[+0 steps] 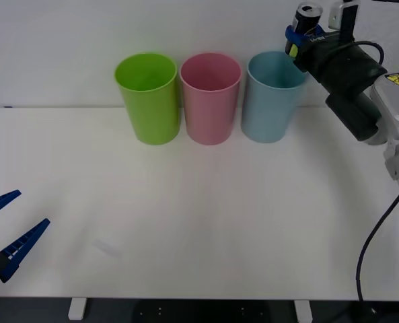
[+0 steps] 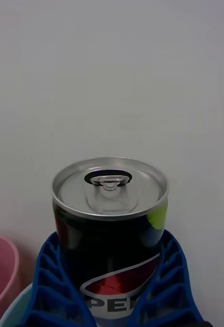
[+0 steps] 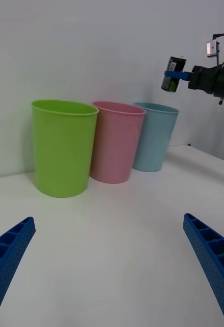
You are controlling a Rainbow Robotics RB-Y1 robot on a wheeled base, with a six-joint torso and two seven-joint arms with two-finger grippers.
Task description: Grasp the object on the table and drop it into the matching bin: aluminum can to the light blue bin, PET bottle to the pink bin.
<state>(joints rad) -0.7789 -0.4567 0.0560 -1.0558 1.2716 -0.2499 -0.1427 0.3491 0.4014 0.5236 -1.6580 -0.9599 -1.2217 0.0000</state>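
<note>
The table (image 1: 186, 222) fills the lower frame, with the light blue bin (image 1: 273, 97) at upper centre-right beside the pink bin (image 1: 210, 97). At upper right, the right gripper (image 1: 300, 30) is clamped on the aluminum can (image 1: 308, 15), above the blue rim. Grasp seems done; the drop remains. The left gripper (image 1: 7, 235), lower left, waits with fingers apart.

The front view looks down across the counter (image 1: 199, 222); both it and the low left wrist view share the pink bin (image 1: 210, 97) (image 3: 117, 140).
</note>
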